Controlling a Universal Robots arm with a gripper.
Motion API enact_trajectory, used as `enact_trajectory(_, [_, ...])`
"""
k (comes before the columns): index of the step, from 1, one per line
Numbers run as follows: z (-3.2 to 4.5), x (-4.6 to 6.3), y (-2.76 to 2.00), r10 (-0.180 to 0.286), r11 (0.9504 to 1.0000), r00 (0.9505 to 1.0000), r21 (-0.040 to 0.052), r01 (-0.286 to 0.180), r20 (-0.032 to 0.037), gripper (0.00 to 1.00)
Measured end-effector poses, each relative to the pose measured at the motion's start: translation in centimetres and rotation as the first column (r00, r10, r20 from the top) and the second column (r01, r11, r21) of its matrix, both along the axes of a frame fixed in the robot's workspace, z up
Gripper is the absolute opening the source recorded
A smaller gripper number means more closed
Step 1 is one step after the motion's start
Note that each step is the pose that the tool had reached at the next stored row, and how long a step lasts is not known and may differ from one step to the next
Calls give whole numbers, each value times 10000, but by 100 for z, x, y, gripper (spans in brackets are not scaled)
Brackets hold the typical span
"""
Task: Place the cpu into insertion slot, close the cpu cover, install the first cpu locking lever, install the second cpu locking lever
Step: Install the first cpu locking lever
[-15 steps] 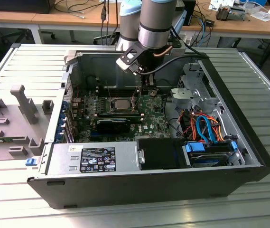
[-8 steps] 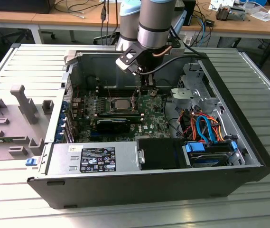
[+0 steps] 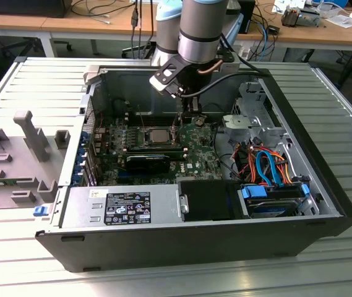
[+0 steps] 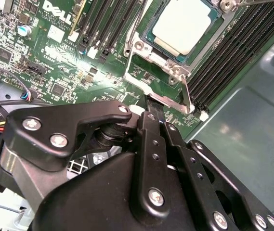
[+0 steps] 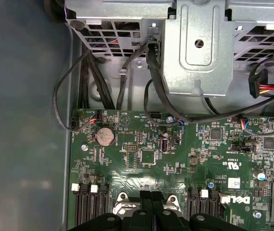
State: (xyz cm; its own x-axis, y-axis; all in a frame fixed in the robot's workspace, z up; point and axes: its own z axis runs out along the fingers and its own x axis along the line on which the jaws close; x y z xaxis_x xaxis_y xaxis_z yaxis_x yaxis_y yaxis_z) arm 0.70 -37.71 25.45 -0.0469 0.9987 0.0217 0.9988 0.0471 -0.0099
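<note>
- Slatted metal table (image 3: 33,86) carries an open computer case (image 3: 327,207) lying on its side.
- Green motherboard (image 3: 197,154) covers the case floor. A grey power supply box (image 3: 120,207) sits along the wall nearest the exterior view, and just beside it is a blue drive caddy (image 3: 274,192) under orange and blue cables.
- Gripper (image 4: 151,103) hangs inside the case with its jaws clenched together. The tips are down at the silvery rim of the insertion slot (image 4: 149,65); contact cannot be told.
- The cpu (image 4: 187,29) lies flat in that slot, silver top up, between rows of long black memory slots (image 4: 223,57).
</note>
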Motion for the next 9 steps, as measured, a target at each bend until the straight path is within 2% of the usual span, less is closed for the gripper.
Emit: enact_trajectory(9, [-2,-37,0,0,10000,10000,0,0,0,11])
